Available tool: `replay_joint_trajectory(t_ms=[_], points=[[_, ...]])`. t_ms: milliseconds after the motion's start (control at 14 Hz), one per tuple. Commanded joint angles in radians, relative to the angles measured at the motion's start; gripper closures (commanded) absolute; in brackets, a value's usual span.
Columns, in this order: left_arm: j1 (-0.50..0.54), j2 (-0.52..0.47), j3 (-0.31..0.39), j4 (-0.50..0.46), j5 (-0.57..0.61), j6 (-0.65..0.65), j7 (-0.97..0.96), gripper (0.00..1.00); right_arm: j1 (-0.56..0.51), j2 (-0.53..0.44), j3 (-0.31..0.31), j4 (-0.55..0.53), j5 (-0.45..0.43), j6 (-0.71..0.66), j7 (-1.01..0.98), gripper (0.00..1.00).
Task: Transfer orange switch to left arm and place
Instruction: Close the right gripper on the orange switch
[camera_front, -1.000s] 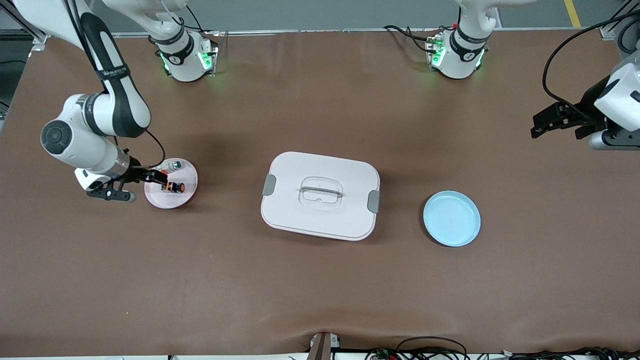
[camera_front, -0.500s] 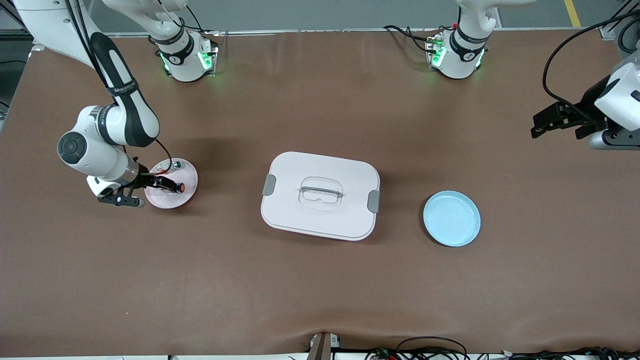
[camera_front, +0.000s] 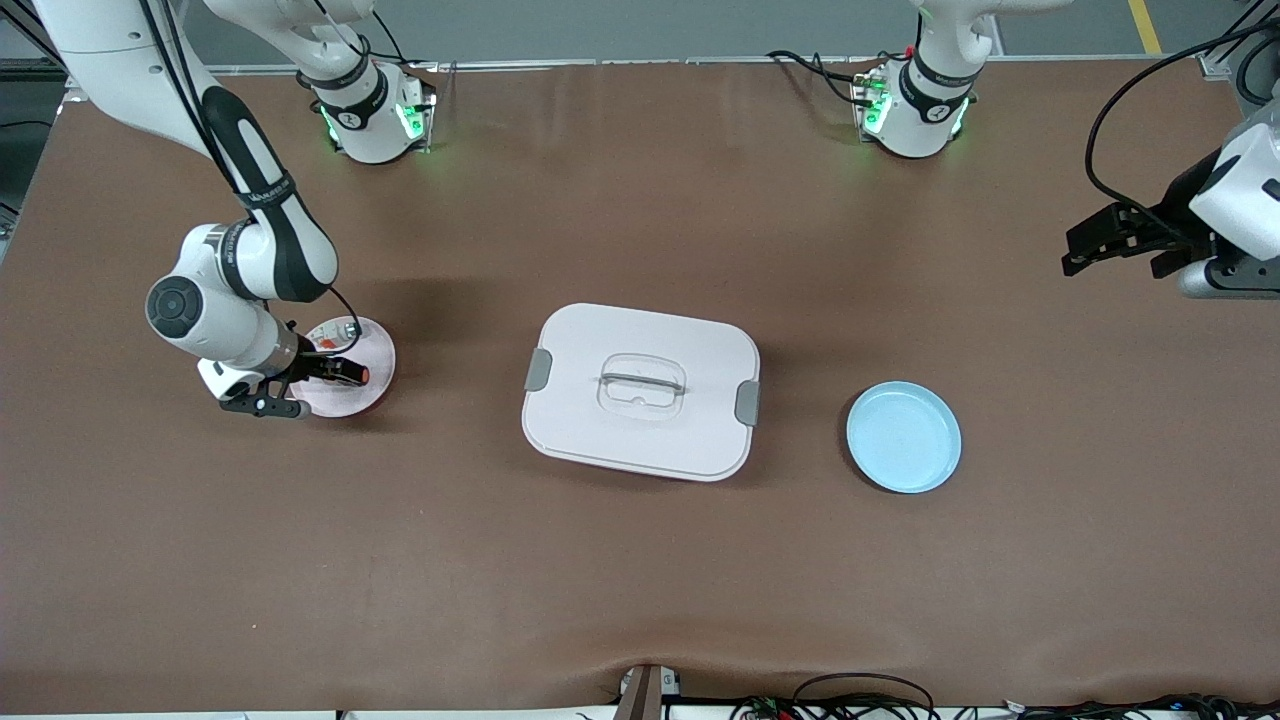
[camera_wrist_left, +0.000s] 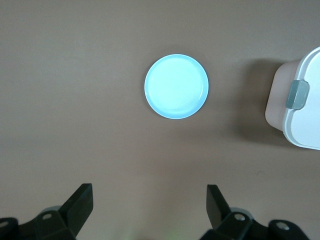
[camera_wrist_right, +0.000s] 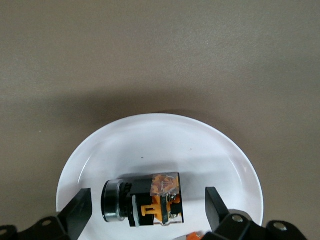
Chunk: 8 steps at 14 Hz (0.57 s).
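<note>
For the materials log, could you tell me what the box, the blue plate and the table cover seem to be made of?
The box: likely plastic, matte white, with moulded rounded corners, grey latches and a clear handle recess. The blue plate: probably plastic or melamine, with a smooth, faintly glossy pale face. The table cover: apparently a brown matte sheet, rippled at its near edge.

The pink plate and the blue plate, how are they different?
The pink plate lies toward the right arm's end of the table; the blue plate lies toward the left arm's end, with the box between them. The pink plate holds the orange switch and another small part; the blue plate holds nothing. The open right gripper is low over the pink plate; no gripper is near the blue plate. Both are round and shallow.
</note>
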Motion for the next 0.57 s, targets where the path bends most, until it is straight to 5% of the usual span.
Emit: replay_joint_trajectory(t_ms=[0, 500], points=[[0.0, -0.01, 0.006, 0.006, 0.004, -0.017, -0.002, 0.0, 0.012, 0.005, -0.001, 0.004, 0.006, 0.001, 0.011, 0.0], [-0.002, -0.013, 0.004, 0.003, 0.018, -0.02, -0.004, 0.0, 0.017, 0.025, -0.002, 0.002, 0.006, -0.003, 0.011, 0.0]])
